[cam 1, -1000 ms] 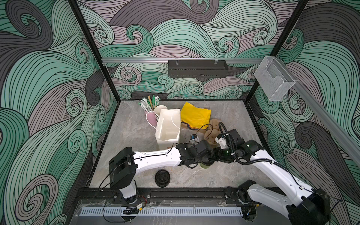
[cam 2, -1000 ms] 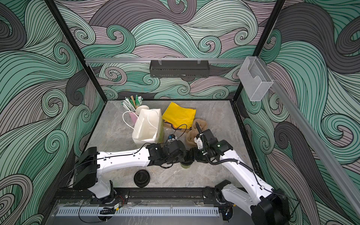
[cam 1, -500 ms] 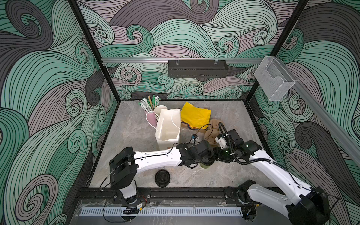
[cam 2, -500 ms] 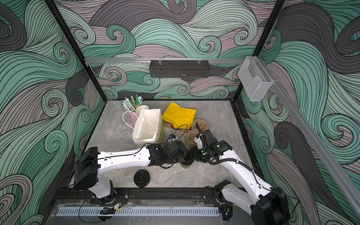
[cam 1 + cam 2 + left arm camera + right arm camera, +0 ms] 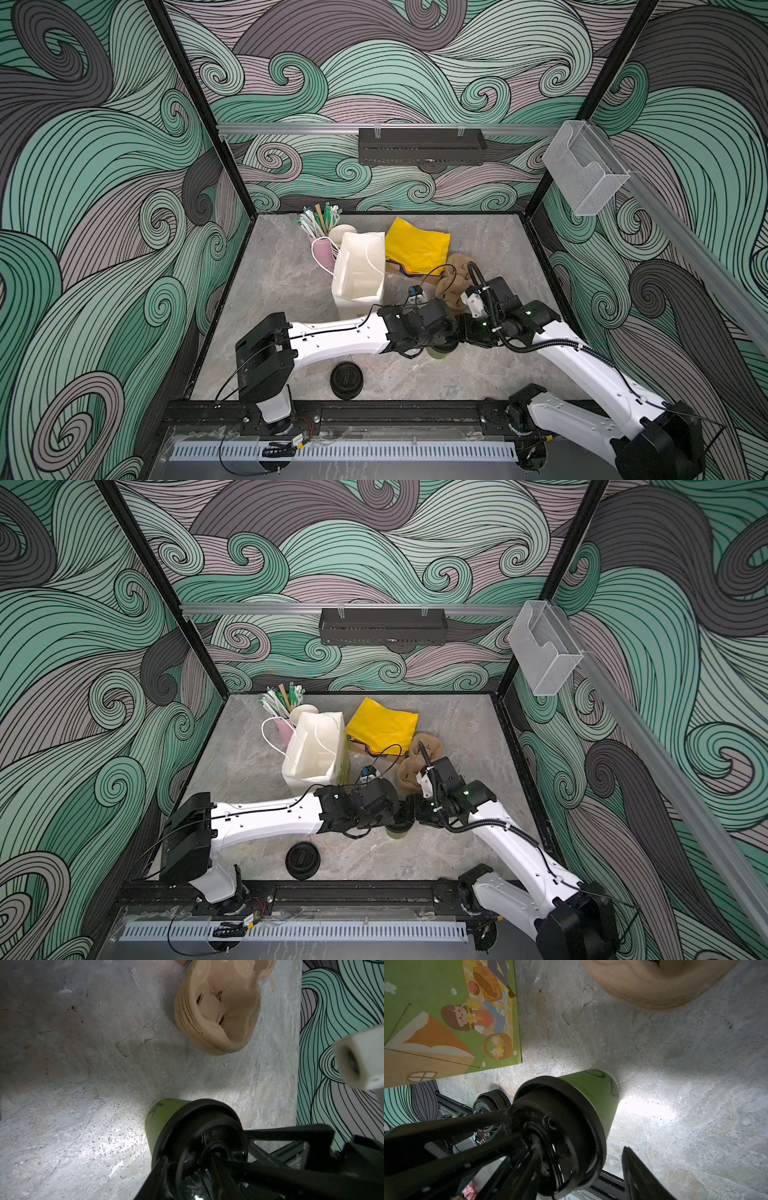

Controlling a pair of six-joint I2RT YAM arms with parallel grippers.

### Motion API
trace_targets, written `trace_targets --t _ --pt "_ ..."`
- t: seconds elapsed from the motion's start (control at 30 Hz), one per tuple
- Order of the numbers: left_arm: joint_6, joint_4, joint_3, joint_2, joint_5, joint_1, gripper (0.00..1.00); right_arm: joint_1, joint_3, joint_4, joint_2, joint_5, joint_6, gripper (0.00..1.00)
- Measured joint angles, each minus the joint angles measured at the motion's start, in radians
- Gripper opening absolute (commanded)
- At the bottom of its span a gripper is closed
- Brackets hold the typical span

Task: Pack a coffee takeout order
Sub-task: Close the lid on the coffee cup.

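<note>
An olive-green paper cup (image 5: pixel 436 354) (image 5: pixel 397 833) stands upright on the table's front half with a black lid (image 5: pixel 199 1122) (image 5: pixel 560 1109) on it. Both grippers meet over it. In the left wrist view my left gripper (image 5: pixel 187 1167) is shut on the lid, with one finger against the rim and the other across the lid's middle. In the right wrist view my right gripper (image 5: pixel 579 1155) is open. One of its fingers (image 5: pixel 643 1178) stands clear of the rim, and the other lies over the lid. Yellow napkins (image 5: pixel 415 245) (image 5: pixel 382 723) lie at the back.
A white paper bag (image 5: pixel 359 274) (image 5: pixel 316 750) stands open behind the left arm. A pink cup of straws (image 5: pixel 323 253) and a cream-lined cup (image 5: pixel 343 232) stand behind the bag. A brown pulp cup carrier (image 5: pixel 451 282) (image 5: pixel 218 1012) lies behind the grippers. Spare black lids (image 5: pixel 346 379) (image 5: pixel 488 1099) lie near the front edge.
</note>
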Motion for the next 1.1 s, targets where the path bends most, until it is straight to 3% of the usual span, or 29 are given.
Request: trace_targets --t 0.43,0.73,1.03,1.1 --pt "0.072 -0.002 0.023 0.002 0.034 0.0 0.48 0.0 0.023 -0.071 -0.034 0.06 0.0 0.64" --pt "0.075 -0.02 0.008 -0.019 0.024 0.008 0.49 -0.014 0.055 -0.087 -0.122 0.109 0.02 0.56" --pt "0.099 0.005 0.008 -0.049 0.022 0.008 0.5 -0.038 0.055 -0.116 -0.155 0.136 0.05 0.54" --pt "0.1 0.003 0.008 -0.049 0.02 0.008 0.5 -0.039 0.055 -0.12 -0.16 0.138 0.055 0.49"
